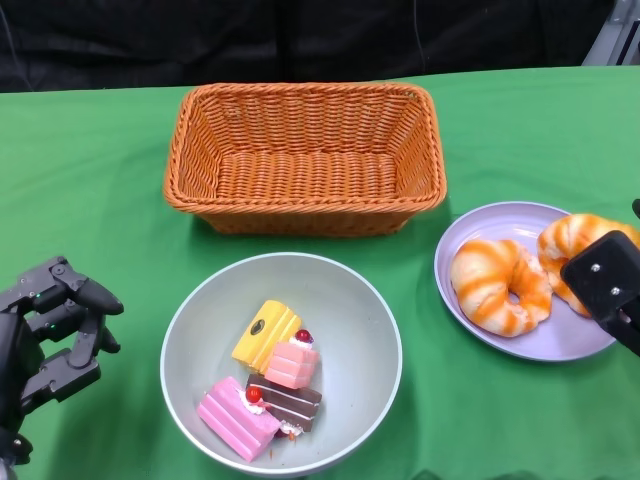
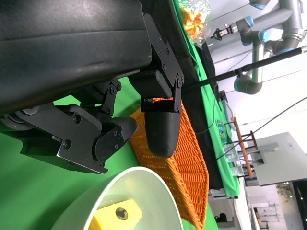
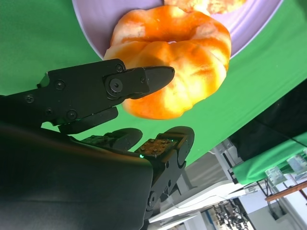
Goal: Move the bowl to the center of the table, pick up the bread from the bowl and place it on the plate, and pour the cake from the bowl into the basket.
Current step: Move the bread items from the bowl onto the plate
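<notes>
Green table [image 1: 90, 180]: basket [image 1: 305, 158], bowl [image 1: 281, 362], plate [image 1: 527, 280].

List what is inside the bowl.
The bowl holds four cake pieces: yellow, light pink, brown and bright pink. No bread shows there. Anything beneath the cakes is covered.

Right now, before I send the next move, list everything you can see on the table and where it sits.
basket: one, orange wicker, empty, far centre
bowl: one, pale grey, near centre
cake pieces: four, yellow, two pink, brown, inside the bowl
plate: one, lilac, right of the bowl
breads: two, orange-striped, on the plate
tablecloth: green
left hand: black, left of the bowl, holding nothing
right hand: black, over the plate's right edge
</notes>
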Robot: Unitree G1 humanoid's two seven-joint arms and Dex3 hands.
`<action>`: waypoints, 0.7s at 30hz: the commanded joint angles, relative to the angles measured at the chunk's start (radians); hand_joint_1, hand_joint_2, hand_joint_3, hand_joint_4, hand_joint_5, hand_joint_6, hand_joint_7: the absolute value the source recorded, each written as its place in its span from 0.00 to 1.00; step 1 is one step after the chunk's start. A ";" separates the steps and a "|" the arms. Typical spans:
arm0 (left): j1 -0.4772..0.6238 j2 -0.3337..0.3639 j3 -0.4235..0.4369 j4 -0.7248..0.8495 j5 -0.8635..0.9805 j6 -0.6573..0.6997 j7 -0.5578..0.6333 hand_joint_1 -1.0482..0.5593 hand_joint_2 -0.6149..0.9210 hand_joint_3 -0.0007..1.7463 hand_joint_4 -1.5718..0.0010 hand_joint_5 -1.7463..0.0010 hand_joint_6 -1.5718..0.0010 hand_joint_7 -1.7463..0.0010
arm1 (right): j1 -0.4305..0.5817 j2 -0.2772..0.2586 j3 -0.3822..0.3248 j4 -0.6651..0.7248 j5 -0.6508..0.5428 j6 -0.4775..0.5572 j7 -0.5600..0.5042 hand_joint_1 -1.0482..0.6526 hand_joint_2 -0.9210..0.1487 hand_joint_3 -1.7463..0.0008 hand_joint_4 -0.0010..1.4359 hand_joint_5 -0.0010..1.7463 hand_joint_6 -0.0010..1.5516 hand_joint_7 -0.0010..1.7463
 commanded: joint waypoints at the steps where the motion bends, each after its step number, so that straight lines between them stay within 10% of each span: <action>1: 0.003 0.017 0.006 -0.020 -0.014 0.007 -0.005 0.68 0.85 0.53 0.53 0.07 0.51 0.27 | 0.021 -0.017 0.010 0.011 -0.022 0.011 -0.004 0.36 0.00 0.96 0.20 0.00 0.27 0.00; 21: 0.001 0.019 0.003 -0.016 -0.018 0.017 -0.020 0.68 0.86 0.52 0.53 0.06 0.51 0.25 | 0.016 -0.006 -0.032 0.078 0.014 -0.119 -0.089 0.37 0.00 0.97 0.19 0.01 0.25 0.01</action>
